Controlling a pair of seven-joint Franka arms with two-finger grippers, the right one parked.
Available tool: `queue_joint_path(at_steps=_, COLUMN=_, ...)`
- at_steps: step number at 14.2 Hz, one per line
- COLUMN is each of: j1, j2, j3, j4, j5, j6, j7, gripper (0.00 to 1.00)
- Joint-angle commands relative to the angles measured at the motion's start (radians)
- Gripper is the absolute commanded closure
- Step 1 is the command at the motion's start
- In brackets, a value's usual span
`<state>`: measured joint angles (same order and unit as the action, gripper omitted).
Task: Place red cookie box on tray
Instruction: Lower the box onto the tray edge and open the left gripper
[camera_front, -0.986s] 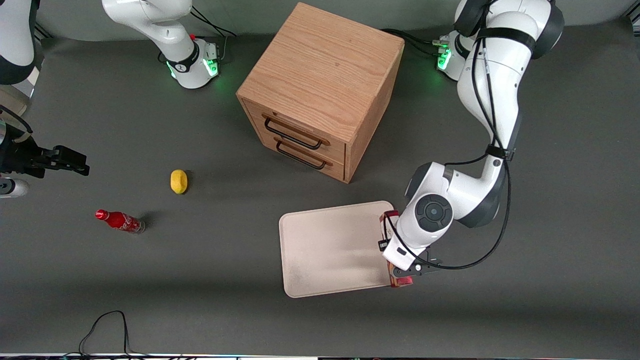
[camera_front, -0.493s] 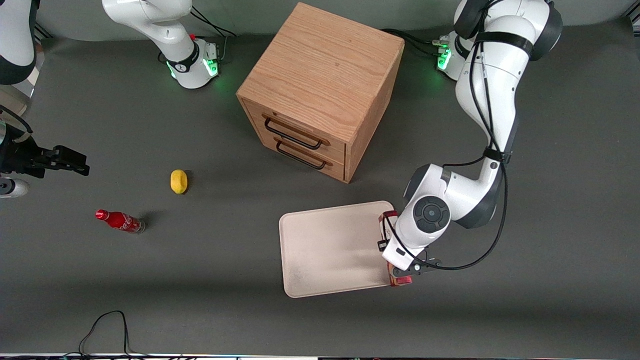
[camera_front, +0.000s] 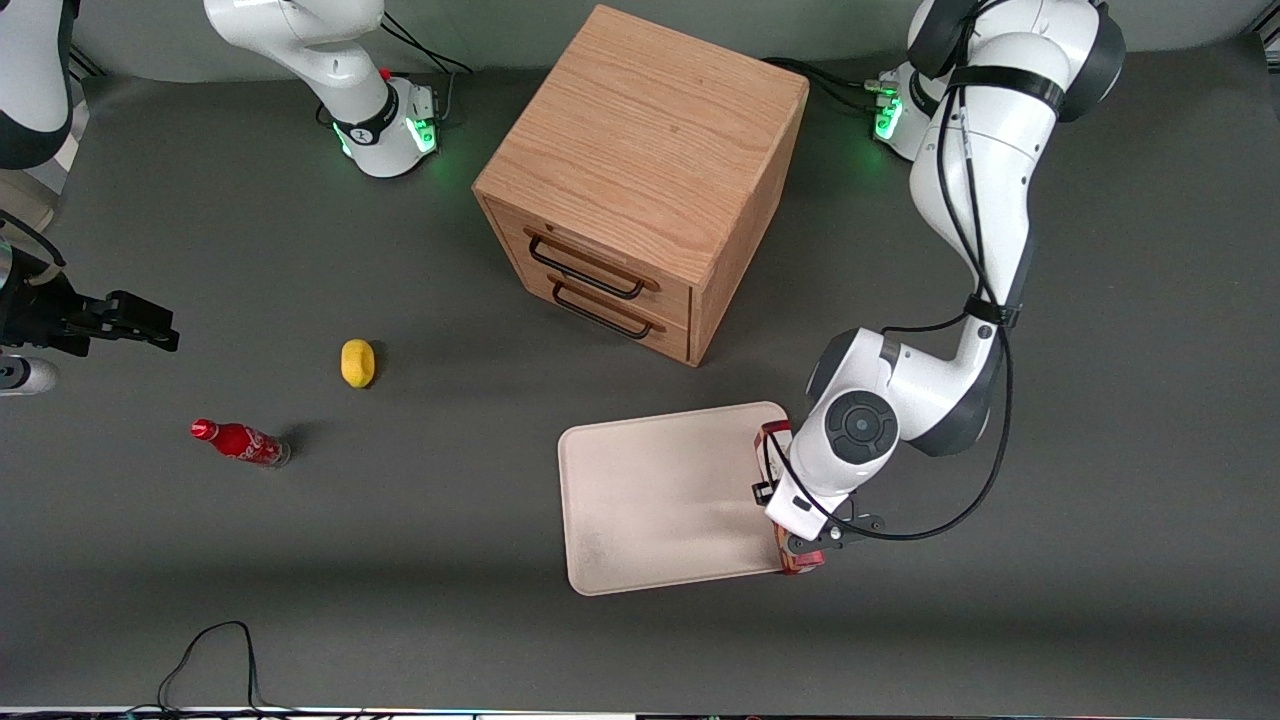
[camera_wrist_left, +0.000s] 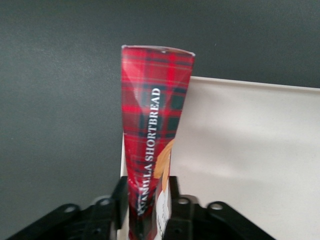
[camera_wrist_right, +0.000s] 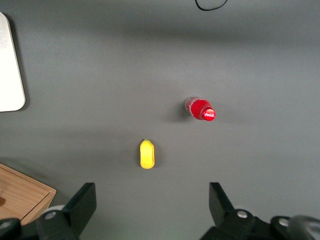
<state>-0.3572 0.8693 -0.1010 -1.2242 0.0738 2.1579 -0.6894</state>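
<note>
Gripper (camera_wrist_left: 148, 212) clamps the red cookie box (camera_wrist_left: 152, 145), tartan-patterned and seemingly edge-up, over the tray's (camera_wrist_left: 245, 150) rim.

A robotics lab: Franka arm bases (camera_front: 385, 125) bolted to a grey-matted test table (camera_front: 200, 560), cables trailing at 7 o'clock.

One red cookie box (camera_front: 772, 436), one tray (camera_front: 660, 500), one wooden cabinet (camera_front: 640, 180) with two drawers, one lemon (camera_front: 357, 362), one soda bottle (camera_front: 240, 442)
</note>
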Motion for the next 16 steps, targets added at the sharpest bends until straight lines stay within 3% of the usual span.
queue_joint_path(at_steps=1, j1=-0.012, j2=-0.015, j3=0.009, j4=-0.014, j5=0.021, j6=0.011, j7=-0.036, gripper=0.00)
queue_joint_path(at_steps=9, j1=0.003, j2=-0.035, j3=0.010, j4=-0.011, j5=0.023, j6=-0.012, j7=-0.025, gripper=0.00)
queue_joint_path(at_steps=16, j1=0.122, j2=-0.235, j3=0.009, j4=-0.058, j5=0.037, j6=-0.222, j7=0.191, gripper=0.00)
